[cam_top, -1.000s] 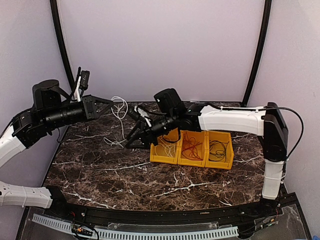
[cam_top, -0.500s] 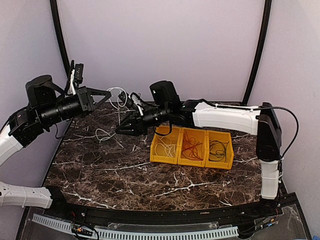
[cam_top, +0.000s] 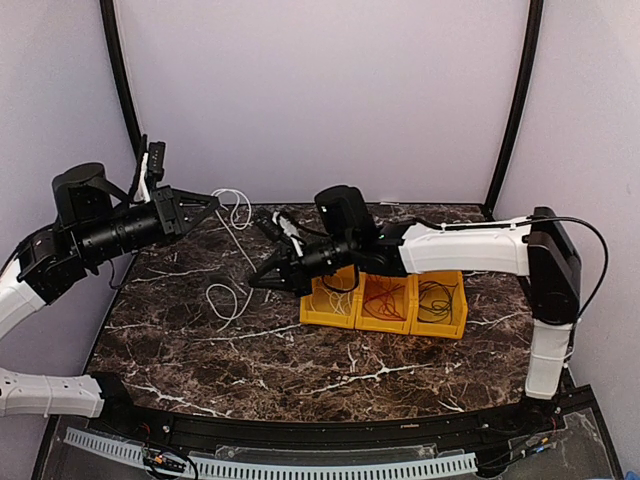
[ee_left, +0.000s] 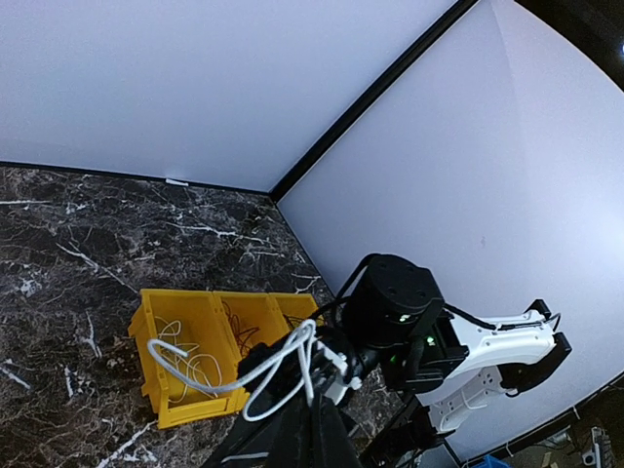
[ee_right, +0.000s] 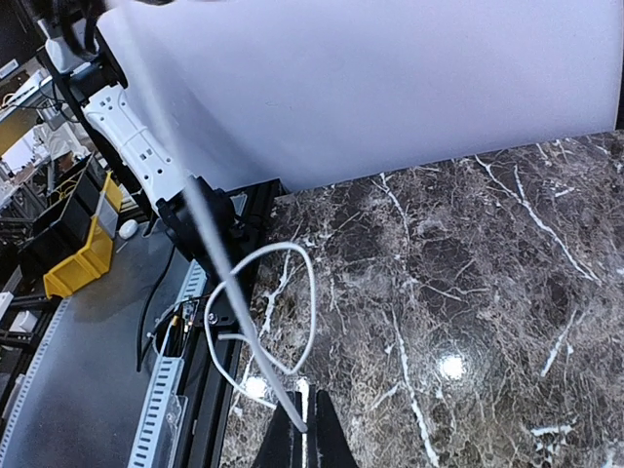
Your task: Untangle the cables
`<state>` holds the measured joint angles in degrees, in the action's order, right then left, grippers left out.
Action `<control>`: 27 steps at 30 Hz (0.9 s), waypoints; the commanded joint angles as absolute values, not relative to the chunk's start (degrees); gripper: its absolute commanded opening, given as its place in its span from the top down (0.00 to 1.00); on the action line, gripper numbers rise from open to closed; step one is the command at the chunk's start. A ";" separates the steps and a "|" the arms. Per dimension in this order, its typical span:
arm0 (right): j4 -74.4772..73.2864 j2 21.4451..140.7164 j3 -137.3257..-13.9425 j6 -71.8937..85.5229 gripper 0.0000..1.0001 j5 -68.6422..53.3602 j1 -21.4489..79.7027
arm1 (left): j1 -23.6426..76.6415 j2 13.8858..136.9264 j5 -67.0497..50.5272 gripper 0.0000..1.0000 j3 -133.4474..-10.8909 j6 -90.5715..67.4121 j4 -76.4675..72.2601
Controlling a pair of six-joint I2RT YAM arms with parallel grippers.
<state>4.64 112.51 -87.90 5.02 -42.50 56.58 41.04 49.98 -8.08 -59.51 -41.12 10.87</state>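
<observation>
Clenched on the white cable at two places. Up at the rear left, pinched in the left gripper, with a few small loops bunched right at its tip. From there, slanting down and rightward to the right gripper, likewise clamped shut on it, well above the worktop and just left of the yellow bins. Below and left of that gripper, hanging in one loose loop above the marble. Seen from the right wrist, running straight into the closed tips, with the loop beyond. Inside the bins: white wire in the left compartment, red cable in the middle, black cable in the right, close beside the right arm, well apart from the left gripper.
</observation>
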 commanded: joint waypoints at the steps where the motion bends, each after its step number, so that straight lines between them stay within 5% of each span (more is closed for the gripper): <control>1: 3.17 104.81 -78.93 -1.93 1.00 -39.60 56.25 | 41.22 45.43 0.06 1.00 -55.33 -41.99 8.56; 12: -12.15 97.65 -71.20 -13.52 1.00 -36.16 55.35 | 41.22 42.74 8.27 1.00 -39.65 -44.16 -2.14; 18: -11.66 91.68 -67.81 -13.56 1.00 -29.58 50.29 | 41.60 56.34 -1.32 1.00 -35.14 -47.79 -18.87; 27: -9.20 94.23 -68.25 -13.48 1.00 -13.67 42.97 | 43.87 78.61 -4.67 1.00 -47.12 -45.36 -28.06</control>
